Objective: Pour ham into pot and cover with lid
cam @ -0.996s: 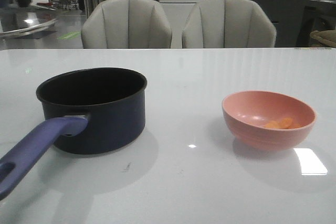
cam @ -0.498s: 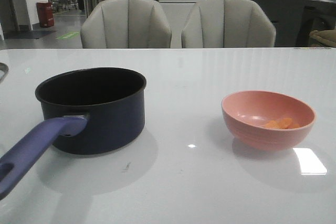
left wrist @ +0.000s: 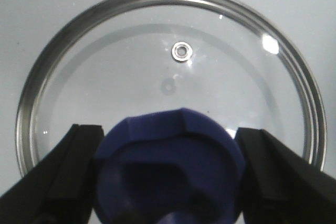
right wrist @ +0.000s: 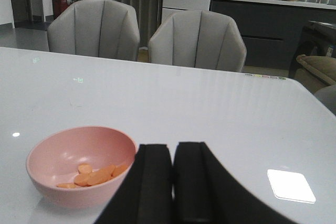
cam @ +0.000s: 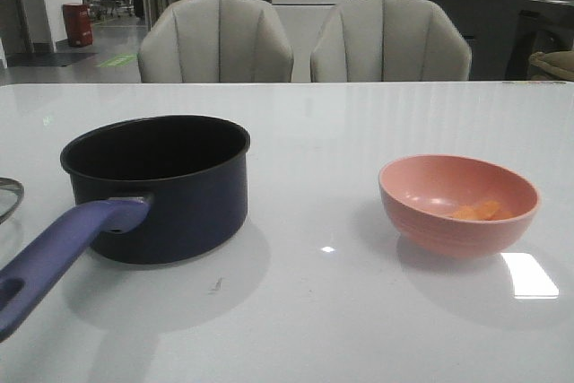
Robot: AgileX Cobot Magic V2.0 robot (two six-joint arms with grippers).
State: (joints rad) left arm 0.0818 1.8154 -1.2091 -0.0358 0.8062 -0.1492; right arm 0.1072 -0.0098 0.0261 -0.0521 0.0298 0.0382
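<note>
The dark navy pot stands at the table's left, empty, its purple-blue handle reaching toward the near left corner. The ham is several orange slices lying in a salmon-pink bowl at the right. In the right wrist view the ham and bowl sit just beside my right gripper, which is shut and empty. My left gripper is shut on the blue knob of the glass lid. Only a sliver of the lid's rim shows at the front view's left edge, low by the table.
Two grey chairs stand behind the table's far edge. The white tabletop stretches between pot and bowl. A bright reflection lies near the bowl.
The lid's rim has come down at the front view's left edge, from well above the table to just beside the pot's handle. Pot and bowl have stayed put.
</note>
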